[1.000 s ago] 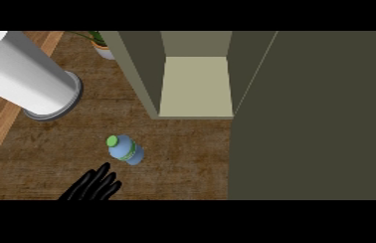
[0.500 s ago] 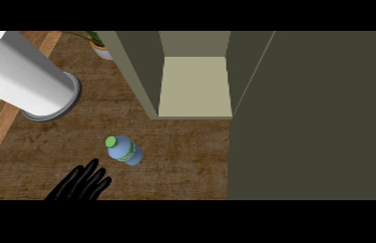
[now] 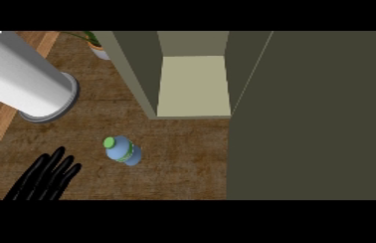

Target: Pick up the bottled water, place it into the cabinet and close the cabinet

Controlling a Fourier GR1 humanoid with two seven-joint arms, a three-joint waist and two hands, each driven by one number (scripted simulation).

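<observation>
Fingers (image 3: 51, 175) first: your left robot hand (image 3: 40, 184) comes in at the lower left edge, black, spread straight and apart, holding nothing and touching nothing. The right robot hand shows nowhere in the view.

Just up and to the right of those fingertips stands the bottled water (image 3: 123, 151), upright on the wooden desk (image 3: 183, 157), green cap toward you, a clear gap between it and the robot hand. Nothing lies between them.

Your main risk, as I judge it, is a tip-over. The bottle is narrow and tall, and straight fingers arriving from the side could knock it over before they curl round it; on its side it would likely roll across the desk. Bring the palm level with the bottle's body, not its cap, before you close.

Farther on, the cabinet (image 3: 192, 85) stands open, its pale shelf floor facing the bottle. Its left wall (image 3: 140, 72) is in line with a direct carry, so a bottle brought in low or off-centre could catch that edge. The large dark panel (image 3: 301, 117) on the right looks like the open door; you will need room to swing it once the bottle is inside.

At far left sits a big white cylinder (image 3: 33, 80), with a potted plant (image 3: 94, 44) behind it; a wide elbow swing could brush either.
</observation>
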